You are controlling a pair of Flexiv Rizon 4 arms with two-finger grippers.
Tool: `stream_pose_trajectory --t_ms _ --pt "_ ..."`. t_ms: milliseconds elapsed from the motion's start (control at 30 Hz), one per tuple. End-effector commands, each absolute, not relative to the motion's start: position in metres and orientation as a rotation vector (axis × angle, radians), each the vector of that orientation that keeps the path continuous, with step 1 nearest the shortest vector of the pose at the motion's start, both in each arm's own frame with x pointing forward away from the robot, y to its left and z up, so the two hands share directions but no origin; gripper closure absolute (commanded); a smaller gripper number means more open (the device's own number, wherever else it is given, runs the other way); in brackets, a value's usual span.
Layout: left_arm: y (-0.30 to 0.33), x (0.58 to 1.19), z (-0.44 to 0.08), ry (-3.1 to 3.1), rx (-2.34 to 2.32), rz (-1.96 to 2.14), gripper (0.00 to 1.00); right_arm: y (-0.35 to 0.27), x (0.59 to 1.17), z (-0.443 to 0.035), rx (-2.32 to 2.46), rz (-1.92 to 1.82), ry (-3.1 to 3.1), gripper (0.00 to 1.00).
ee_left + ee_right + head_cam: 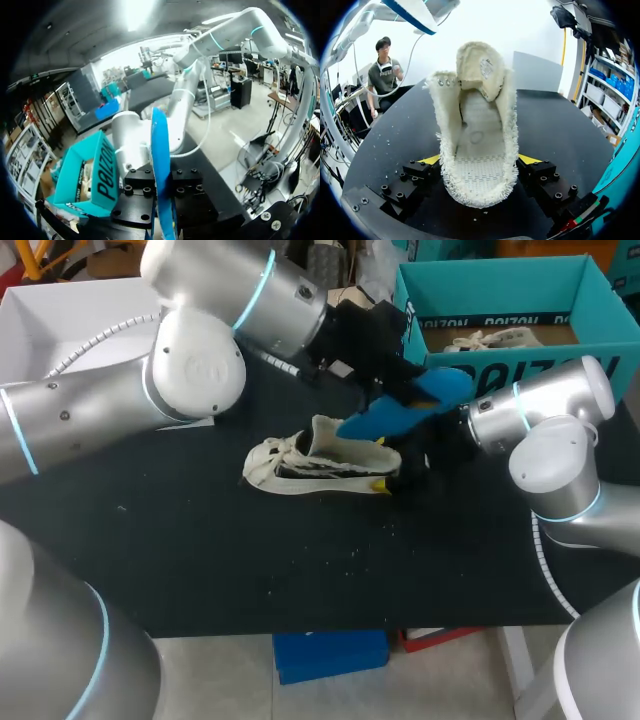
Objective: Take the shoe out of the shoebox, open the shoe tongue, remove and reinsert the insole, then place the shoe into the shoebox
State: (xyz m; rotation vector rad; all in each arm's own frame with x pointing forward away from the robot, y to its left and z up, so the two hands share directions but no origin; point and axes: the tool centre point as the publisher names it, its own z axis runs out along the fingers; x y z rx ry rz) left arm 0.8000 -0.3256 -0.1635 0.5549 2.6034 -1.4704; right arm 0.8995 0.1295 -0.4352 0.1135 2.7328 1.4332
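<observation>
**Head view: insole out of the shoe, reinsertion pending**

Shoe [320, 465] sits on the black counter [200, 560], outside the teal shoebox [430, 300], with its toe toward my left arm [200, 365]. Tongue [325, 430] stands up and the mouth is wide open. Blue insole [408, 405] hangs in the air over the heel half of the shoe. Cannot tell whether its lower end touches the collar.

Left wrist view: left jaws pinch the insole [159, 145] edge-on between them.

Right wrist view: right jaws are pressed on the heel of the shoe [479, 165] from both sides, yellow tips against the fuzzy collar. The shoe's interior shows pale with no blue in it, so I judge the insole fully out.

Status, judged from the layout:
- Done: shoe taken out of the box, tongue opened, insole removed.
- Left: slide the insole back in, then set the shoe into the shoebox.

Note: a second pale shoe [497, 338] lies in the shoebox, so the return spot is partly occupied.

My right arm [555, 455] comes in low at the heel end and steadies the shoe for the reinsert.
</observation>
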Motion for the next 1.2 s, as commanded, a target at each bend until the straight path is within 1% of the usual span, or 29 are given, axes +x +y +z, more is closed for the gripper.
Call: stream_pose_trajectory --t_ms 33,367,400,567,733,867,1200 --pt "-0.317 0.806 -0.167 2.472 0.621 -1.851 1.00 0.129 0.901 -0.438 0.114 1.431 2.734 1.00" --pt "-0.317 0.806 -0.167 2.472 0.621 -1.851 1.00 0.129 0.901 -0.438 0.114 1.431 2.734 1.00" --pt "-0.308 0.801 -0.163 2.473 0.496 -1.937 1.00 0.129 0.901 -0.438 0.114 1.431 2.734 1.00" --pt "-0.286 0.784 -0.120 2.388 0.262 -2.075 1.00 0.129 0.901 -0.438 0.114 1.431 2.734 1.00" --pt "-0.279 0.768 -0.089 2.341 0.220 -2.077 1.00 0.129 0.901 -0.438 0.114 1.431 2.734 1.00" --pt "-0.281 0.748 -0.069 2.317 0.149 -2.137 1.00 0.129 0.901 -0.438 0.114 1.431 2.734 1.00" --pt "-0.299 0.710 -0.011 2.176 0.057 -2.442 1.00 0.129 0.901 -0.438 0.114 1.431 2.734 1.00"
